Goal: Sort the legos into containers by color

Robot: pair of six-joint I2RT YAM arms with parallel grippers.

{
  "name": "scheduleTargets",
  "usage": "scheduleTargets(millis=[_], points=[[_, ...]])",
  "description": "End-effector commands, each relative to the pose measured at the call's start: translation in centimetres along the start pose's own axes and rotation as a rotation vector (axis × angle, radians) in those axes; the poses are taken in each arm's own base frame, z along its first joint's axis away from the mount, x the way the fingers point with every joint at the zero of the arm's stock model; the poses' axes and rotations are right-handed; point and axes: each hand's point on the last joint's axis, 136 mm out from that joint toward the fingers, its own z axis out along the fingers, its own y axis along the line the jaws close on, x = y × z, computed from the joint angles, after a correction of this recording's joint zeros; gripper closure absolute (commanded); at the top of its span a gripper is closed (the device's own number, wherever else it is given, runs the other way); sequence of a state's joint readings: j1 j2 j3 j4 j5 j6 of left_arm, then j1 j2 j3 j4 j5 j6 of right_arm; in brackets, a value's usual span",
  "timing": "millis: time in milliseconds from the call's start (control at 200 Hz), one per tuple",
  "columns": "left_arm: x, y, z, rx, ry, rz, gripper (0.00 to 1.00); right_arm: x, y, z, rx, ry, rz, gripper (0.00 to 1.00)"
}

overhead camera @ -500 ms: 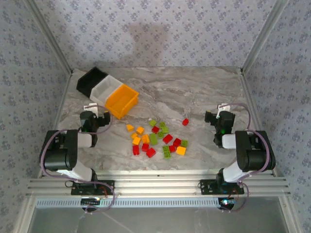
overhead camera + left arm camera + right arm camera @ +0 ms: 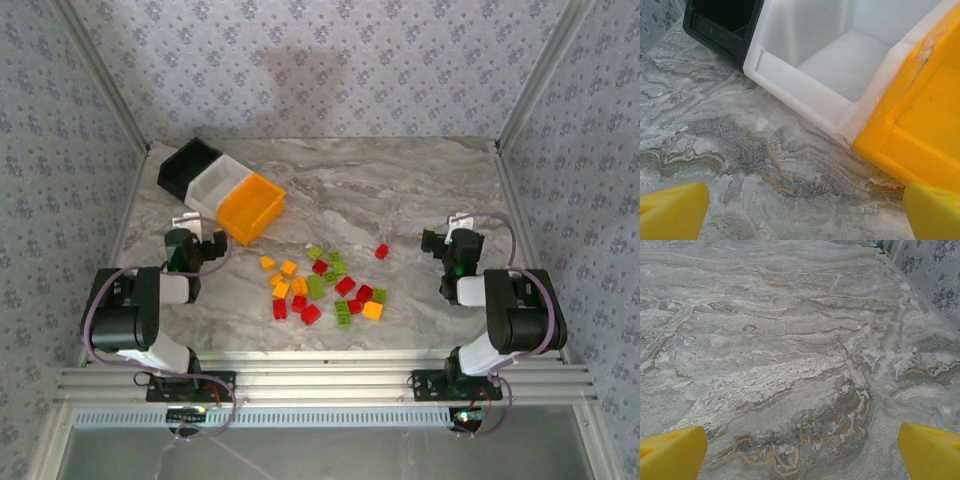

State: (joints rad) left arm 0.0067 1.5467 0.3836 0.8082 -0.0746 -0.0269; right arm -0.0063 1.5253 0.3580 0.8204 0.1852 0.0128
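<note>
The left gripper, at 8 o'clock on the counter, has its jaws wide with nothing between them. It faces the containers near it at 10 o'clock: black bin, white bin and orange bin, touching in a diagonal row. The legos lie loose near 6 o'clock, with one red brick set apart at their 2 o'clock. The right gripper, at 4 o'clock, has its jaws wide and holds nothing, well apart from the legos.

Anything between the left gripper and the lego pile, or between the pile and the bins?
Nothing visible. Bare marble table lies between the open left gripper and the legos, and between the legos and the orange bin, the nearest. The white bin and black bin sit beyond it in one row.
</note>
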Motion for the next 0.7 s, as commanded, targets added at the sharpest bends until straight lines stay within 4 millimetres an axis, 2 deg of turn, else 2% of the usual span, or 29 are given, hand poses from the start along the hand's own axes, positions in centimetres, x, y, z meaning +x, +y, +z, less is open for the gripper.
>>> scheduleTargets(millis=[0, 250, 340, 435, 450, 485, 490, 515, 695], points=[[-1.9, 0.0, 0.2, 0.009, -0.047, -0.01, 0.0, -1.5, 0.3, 0.1, -0.012, -0.045, -0.005, 0.0], [-1.9, 0.0, 0.2, 0.008, -0.048, -0.009, 0.0, -1.5, 0.3, 0.1, -0.012, -0.045, -0.004, 0.0], [-2.7, 0.0, -0.1, 0.005, -0.02, -0.005, 0.0, -1.6, 0.2, 0.0, -0.004, -0.053, -0.006, 0.0], [-4.3, 0.2, -0.3, -0.021, 0.021, -0.002, 0.0, -3.2, 0.1, -0.4, 0.034, -0.044, -0.033, 0.0], [-4.5, 0.3, -0.4, -0.024, 0.023, -0.001, 0.0, -2.9, 0.0, -0.5, 0.049, -0.017, -0.04, 0.0], [-5.2, 0.4, -0.8, -0.035, 0.014, -0.002, 0.0, -4.0, -0.2, -0.6, 0.073, -0.008, -0.039, 0.0], [-5.3, 0.4, -0.9, -0.038, 0.011, -0.002, 0.0, -3.5, -0.2, -0.7, 0.075, 0.011, -0.044, 0.0], [-5.8, 0.5, -1.3, -0.049, -0.003, -0.005, 0.0, -3.8, -0.2, -0.8, 0.083, 0.027, -0.04, 0.0], [-10.9, 0.4, -4.7, -0.036, -0.145, -0.117, 0.0, -6.8, 0.4, -2.8, 0.156, 0.006, -0.015, 0.0]])
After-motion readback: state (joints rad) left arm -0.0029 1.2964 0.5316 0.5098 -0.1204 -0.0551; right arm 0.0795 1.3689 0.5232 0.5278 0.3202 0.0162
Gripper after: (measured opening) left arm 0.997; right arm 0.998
